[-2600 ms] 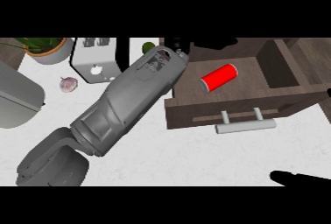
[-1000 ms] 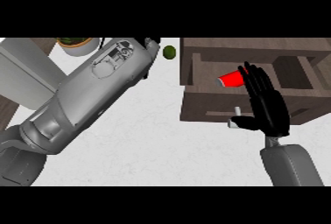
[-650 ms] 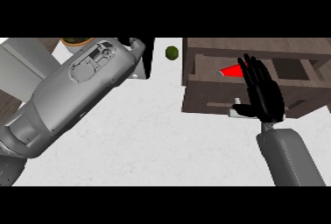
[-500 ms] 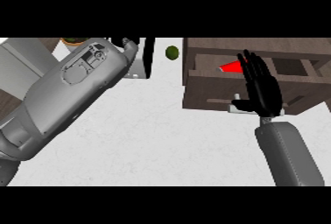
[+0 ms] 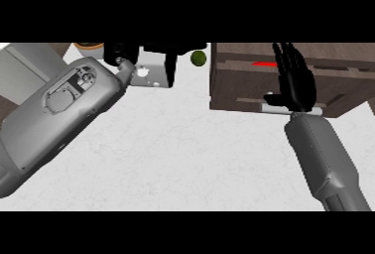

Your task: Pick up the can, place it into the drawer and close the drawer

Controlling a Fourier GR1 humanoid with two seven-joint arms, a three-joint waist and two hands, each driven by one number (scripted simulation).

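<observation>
The dark wooden drawer (image 5: 238,92) stands at the upper right, open only a little. Inside it just a thin red strip of the can (image 5: 262,63) shows. My right hand (image 5: 294,87) lies flat against the drawer's front with straight fingers pointing away from me, and its heel is at the pale handle (image 5: 273,108). It hides part of the drawer's inside. My left forearm (image 5: 58,109) crosses the left side, and the left hand (image 5: 117,51) shows only as a dark shape at the top edge, close to the drawer.
A silver toaster (image 5: 155,72) stands by the left hand, with a green fruit (image 5: 198,58) just to its right. A grey appliance (image 5: 26,67) fills the upper left corner. White counter (image 5: 183,158) spreads between the arms.
The right hand has moved forward against the drawer's front and the drawer has slid inward. Much less of the red can shows now. The left arm stayed raised at the left.
</observation>
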